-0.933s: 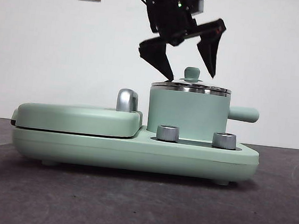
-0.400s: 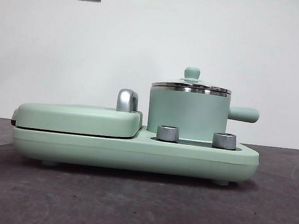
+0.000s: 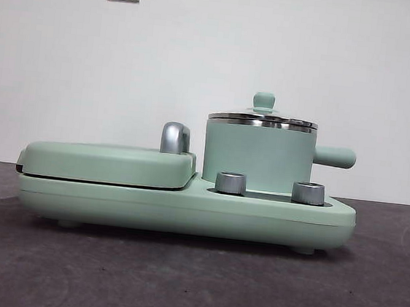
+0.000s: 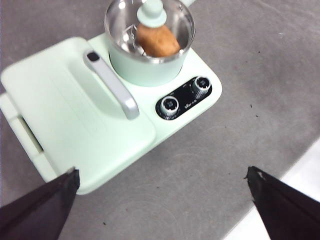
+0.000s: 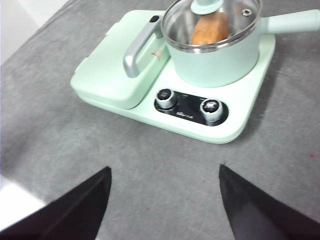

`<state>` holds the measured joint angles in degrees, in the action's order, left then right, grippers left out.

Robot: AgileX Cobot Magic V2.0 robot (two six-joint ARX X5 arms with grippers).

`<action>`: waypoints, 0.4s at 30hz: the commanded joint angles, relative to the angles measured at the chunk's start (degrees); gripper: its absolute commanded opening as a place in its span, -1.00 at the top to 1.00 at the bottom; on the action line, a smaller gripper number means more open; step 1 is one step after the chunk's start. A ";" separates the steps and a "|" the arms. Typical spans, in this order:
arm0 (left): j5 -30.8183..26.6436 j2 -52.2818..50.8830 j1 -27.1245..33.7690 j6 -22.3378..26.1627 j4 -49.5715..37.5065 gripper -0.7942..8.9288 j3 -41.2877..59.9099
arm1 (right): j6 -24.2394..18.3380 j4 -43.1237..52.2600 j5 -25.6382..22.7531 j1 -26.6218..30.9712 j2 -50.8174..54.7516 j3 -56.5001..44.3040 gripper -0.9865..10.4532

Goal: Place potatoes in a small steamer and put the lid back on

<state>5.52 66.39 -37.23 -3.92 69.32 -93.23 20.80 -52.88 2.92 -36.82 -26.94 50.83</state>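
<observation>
The small mint-green steamer point(image 3: 257, 156) stands on the right half of the cooker base, its side handle pointing right. The lid point(image 3: 262, 118) sits on it, with a steel rim and a mint knob. Through the glass lid point(image 5: 214, 22) the orange-brown potato point(image 5: 210, 28) lies inside the pot; it also shows in the left wrist view point(image 4: 158, 41). My left gripper point(image 4: 162, 192) is open and empty, high above the table in front of the cooker. My right gripper point(image 5: 164, 192) is open and empty too, also held high. Neither arm shows in the front view.
The flat mint griddle cover point(image 3: 109, 162) with its chrome handle point(image 3: 174, 137) lies on the left half of the cooker base point(image 3: 184, 208). Two steel dials point(image 3: 230, 182) sit at the front. Dark grey table point(image 3: 191, 284) all around; white wall behind.
One second ago an open gripper hung just above the lid's knob. It has lifted out of the front view. The lid and pot have not moved.
</observation>
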 commanded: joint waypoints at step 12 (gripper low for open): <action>0.07 -33.86 -0.70 -8.20 -27.82 -0.30 42.73 | -8.24 6.67 3.10 -0.50 -0.31 0.46 0.24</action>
<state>5.54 32.38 -37.41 -10.74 43.05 -49.93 13.87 -46.98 5.89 -36.82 -26.94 50.83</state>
